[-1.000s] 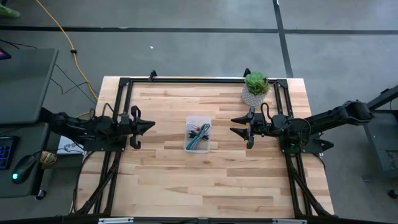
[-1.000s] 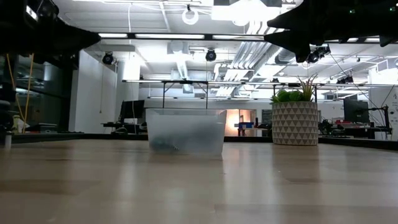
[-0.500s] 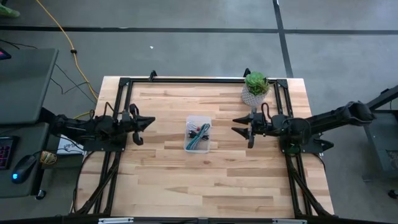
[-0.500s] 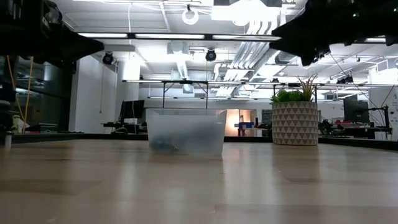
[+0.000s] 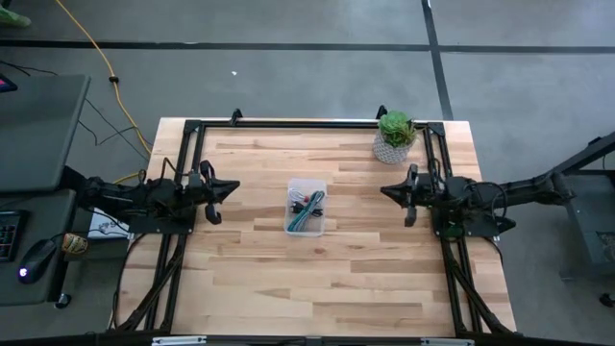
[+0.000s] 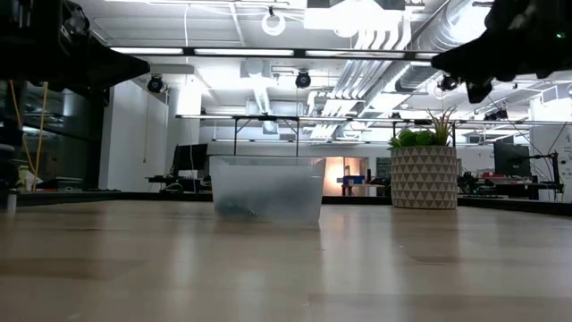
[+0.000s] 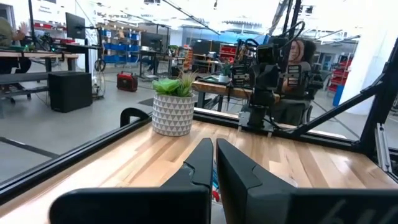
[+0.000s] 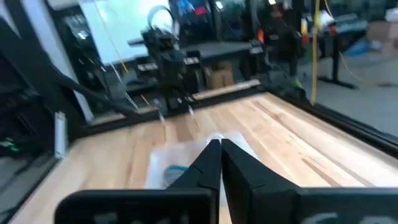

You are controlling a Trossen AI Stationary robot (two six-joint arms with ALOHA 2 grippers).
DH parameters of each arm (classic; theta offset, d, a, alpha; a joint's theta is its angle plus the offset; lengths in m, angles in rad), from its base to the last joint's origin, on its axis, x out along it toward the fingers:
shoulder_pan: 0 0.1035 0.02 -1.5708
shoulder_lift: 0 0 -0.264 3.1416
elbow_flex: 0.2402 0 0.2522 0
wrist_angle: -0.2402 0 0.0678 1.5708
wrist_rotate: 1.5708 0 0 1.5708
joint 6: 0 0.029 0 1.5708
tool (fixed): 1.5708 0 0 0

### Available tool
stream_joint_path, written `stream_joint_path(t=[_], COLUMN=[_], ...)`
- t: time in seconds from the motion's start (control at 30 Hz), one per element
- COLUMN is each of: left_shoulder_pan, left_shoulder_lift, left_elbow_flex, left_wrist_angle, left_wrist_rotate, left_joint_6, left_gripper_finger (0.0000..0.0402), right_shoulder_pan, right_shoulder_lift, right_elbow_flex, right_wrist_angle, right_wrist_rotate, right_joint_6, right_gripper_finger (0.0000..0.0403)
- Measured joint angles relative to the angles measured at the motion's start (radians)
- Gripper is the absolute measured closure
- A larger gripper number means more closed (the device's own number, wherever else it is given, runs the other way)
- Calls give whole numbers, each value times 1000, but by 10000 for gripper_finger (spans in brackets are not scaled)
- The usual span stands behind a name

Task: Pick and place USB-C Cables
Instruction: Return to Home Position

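From overhead I see the USB-C cables (image 5: 307, 213) lying together inside the clear tub (image 5: 289, 206) at the middle of the desk (image 5: 288, 279), with teal, red and dark strands tangled in it. The low view shows only a dark smudge through the tub's frosted wall. The left pincer (image 5: 233, 189) hangs above the desk's left side and points at the tub. Its own camera shows the jaws nearly touching, with nothing between them. The right pincer (image 5: 383, 192) faces it from the right, well clear of the tub, jaws pressed together and empty in its wrist view.

A potted plant (image 5: 395, 135) stands at the far right corner, just beyond the right arm. In the low view it sits beside the tub and hides none of it. A yellow cord (image 5: 96, 53) trails over the grey floor (image 5: 288, 67) past the desk's far left corner. The desk is pale planked wood inside a black frame (image 5: 307, 122). Behind it, the low view shows a workshop with ceiling pipes (image 6: 375, 80) and strip lights.
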Motion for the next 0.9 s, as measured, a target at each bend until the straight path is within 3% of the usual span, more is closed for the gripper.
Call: stream_joint_path(t=[0.37,0.67,0.9], left_shoulder_pan=[0,0,0], left_shoulder_lift=[0,1,1], left_elbow_flex=[0,1,1], left_wrist_angle=[0,-2,-2], left_wrist_rotate=[-1,-3,-3], left_joint_6=[0,0,0], left_gripper_finger=[398,398,398], right_shoulder_pan=[0,0,0], right_shoulder_lift=[-347,-347,-342], right_elbow_flex=[-146,-146,-146], right_wrist_angle=[-53,-127,-133], right_wrist_rotate=[-83,-80,-82], right_joint_6=[-12,-23,-210], right_gripper_finger=[402,402,402])
